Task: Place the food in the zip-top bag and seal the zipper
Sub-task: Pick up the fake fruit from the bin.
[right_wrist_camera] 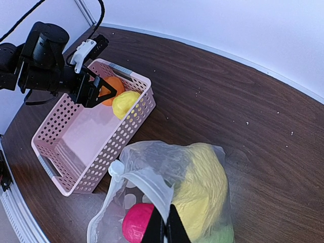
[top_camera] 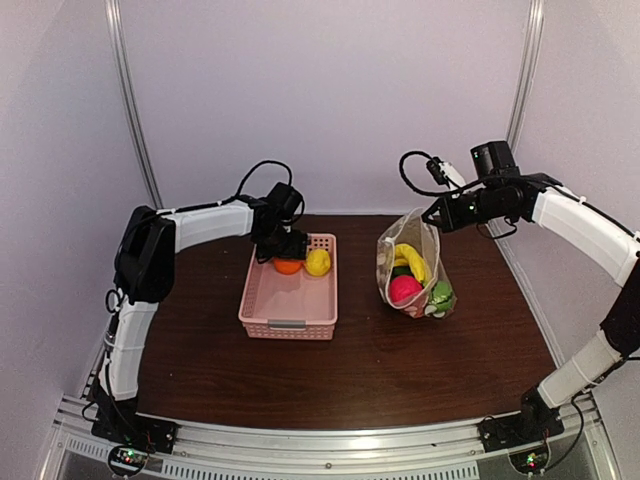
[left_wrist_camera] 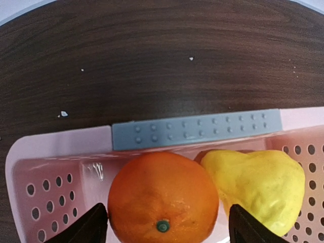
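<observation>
Orange (left_wrist_camera: 162,197) sits inside the open left hand (left_wrist_camera: 167,224); close squarely across its middle, right hand (right_wrist_camera: 166,228) pinching the zip-top bag (right_wrist_camera: 152,172).

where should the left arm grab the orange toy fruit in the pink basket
Across the widest middle of the round orange toy fruit, from straight above: walls of the pink perforated plastic basket block a sideways approach. The open left fingers straddle it. The yellow pear-shaped toy touches one side, so that finger probably has to wedge between them.
</observation>
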`<state>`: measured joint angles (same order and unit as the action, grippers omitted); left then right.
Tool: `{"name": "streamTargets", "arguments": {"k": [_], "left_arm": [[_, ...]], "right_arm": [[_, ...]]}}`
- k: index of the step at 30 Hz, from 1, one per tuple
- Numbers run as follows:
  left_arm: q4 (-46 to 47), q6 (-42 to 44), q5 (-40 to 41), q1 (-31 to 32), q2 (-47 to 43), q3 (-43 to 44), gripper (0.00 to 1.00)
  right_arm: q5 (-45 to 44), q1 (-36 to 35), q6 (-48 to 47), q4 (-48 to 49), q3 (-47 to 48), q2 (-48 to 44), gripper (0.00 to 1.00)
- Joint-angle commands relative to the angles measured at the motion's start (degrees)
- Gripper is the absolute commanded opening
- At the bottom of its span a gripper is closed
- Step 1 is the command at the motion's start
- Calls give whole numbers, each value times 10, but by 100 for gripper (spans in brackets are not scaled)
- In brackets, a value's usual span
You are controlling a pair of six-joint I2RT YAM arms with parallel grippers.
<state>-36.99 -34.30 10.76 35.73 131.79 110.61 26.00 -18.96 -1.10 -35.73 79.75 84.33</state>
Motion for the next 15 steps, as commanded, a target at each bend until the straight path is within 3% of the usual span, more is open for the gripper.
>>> {"name": "streamTargets", "arguments": {"k": [1, 4, 9, 15], "left_arm": [[17, -2, -3, -6, 20, 13, 81], [18, -2, -1, -6, 19, 7, 79], [20, 3, 1, -6, 8, -3, 64], [22, 13, 11, 0, -64, -43, 59]], "right_arm": [[9, -3, 4, 9, -6, -9, 0], [10, -3, 5, 9, -5, -8, 0], [11, -2, 5, 9, -7, -9, 0], [9, -3, 4, 7, -9, -16, 0]]}}
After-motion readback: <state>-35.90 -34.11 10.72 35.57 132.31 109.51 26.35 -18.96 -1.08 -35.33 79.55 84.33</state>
